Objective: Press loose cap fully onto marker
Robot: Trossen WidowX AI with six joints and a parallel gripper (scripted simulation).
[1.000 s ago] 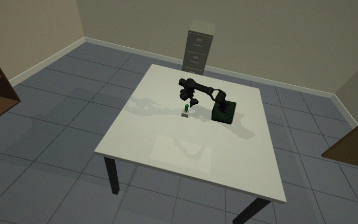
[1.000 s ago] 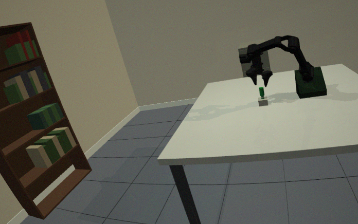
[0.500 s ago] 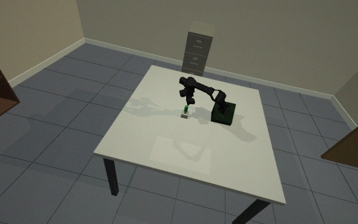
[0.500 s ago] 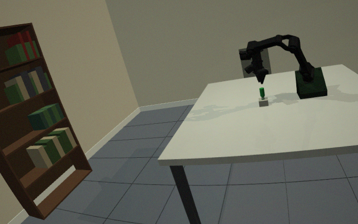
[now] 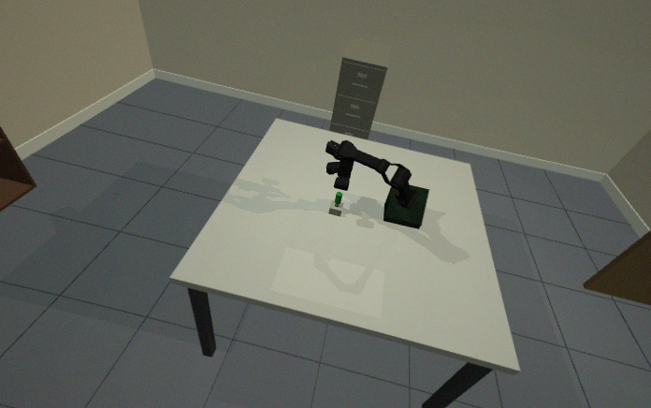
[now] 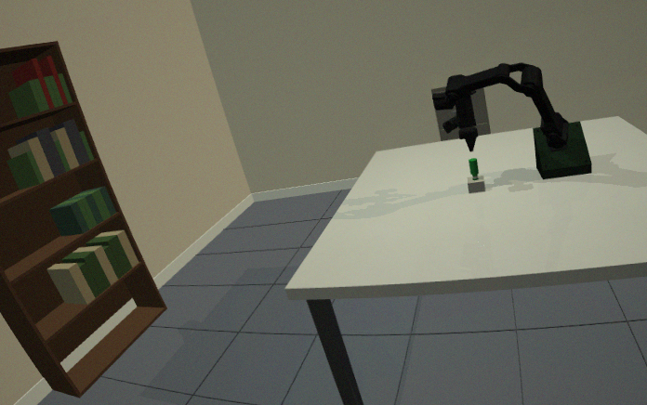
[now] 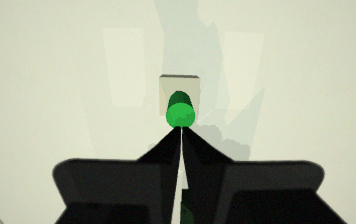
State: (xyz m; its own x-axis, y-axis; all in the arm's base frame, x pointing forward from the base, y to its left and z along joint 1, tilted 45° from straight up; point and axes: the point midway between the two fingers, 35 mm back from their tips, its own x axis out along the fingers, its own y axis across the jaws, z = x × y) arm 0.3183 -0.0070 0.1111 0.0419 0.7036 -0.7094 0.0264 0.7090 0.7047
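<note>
The green cap (image 5: 339,196) (image 6: 473,166) (image 7: 180,115) sits upright on the marker, above the pale holder block (image 5: 336,211) (image 6: 476,185) (image 7: 166,90). A short darker piece of the marker shows between the cap and the block in the top and exterior views. Whether the cap is fully pressed on cannot be told. My gripper (image 5: 341,188) (image 6: 470,150) (image 7: 181,131) is shut and empty, pointing down. Its fingertips are together a little above the cap, with a gap between them and the cap's top in the exterior view.
The arm's dark green base block (image 5: 401,214) (image 6: 563,164) stands on the white table (image 5: 239,250) (image 6: 405,248), to the right of the holder. A filing cabinet (image 5: 357,95) stands behind the table. A bookshelf (image 6: 102,372) stands at the far left in the exterior view.
</note>
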